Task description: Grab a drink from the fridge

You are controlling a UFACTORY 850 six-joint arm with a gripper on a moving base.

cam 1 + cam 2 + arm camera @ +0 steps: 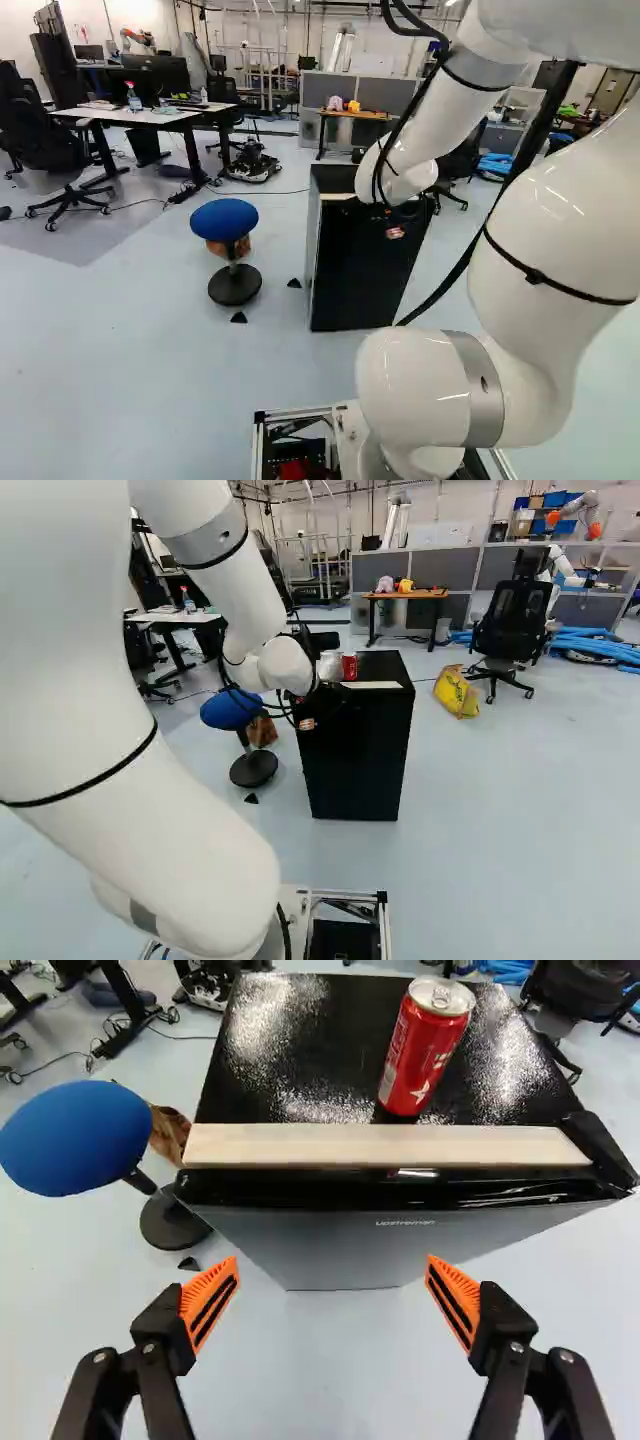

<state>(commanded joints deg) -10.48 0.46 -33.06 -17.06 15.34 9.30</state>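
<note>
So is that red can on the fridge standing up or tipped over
Upright. The red can stands on its base on top of the black fridge, with its silver lid facing up.

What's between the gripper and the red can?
In the wrist view, the fridge's grey front, then the pale wooden strip along its top edge, separate gripper from red can.

Robotics lab (another robot (562, 564), desks (110, 115) w/ monitors (158, 74)).
</note>
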